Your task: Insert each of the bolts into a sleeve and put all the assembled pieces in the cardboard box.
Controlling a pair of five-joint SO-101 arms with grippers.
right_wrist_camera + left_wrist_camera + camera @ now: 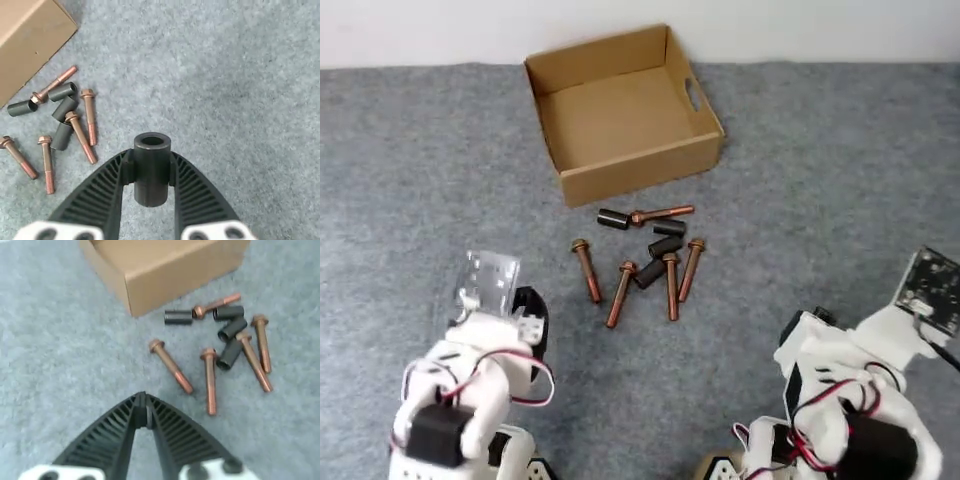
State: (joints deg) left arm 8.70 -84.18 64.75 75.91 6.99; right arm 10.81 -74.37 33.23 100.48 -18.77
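**Right Pincer Clamped on One Sleeve; Left Pincer Closed, Holding Nothing**

1. The right pincer (151, 159) is clamped on a black cylindrical metal sleeve (151, 172). The sleeve sits between the two ribbed black fingers (102, 192) near their tips, with its open bore facing the wrist camera.
2. The left pincer (145, 404) has its ribbed fingers pressed together at the tips. It hangs above the grey carpeted table surface (840, 170), near the loose parts.
3. Five copper-coloured hex-head bolts lie on the carpet between the two arms and the box. Four of them (587, 270) lie roughly side by side. The fifth bolt (662, 213) lies crosswise, nearer the box, its head just beside one end of a black sleeve (613, 219).
4. Four further black sleeves (665, 246) lie on their sides among the bolts.
5. The brown cardboard box (640, 172) stands open-topped beyond the parts, with a handle slot cut in one side wall.
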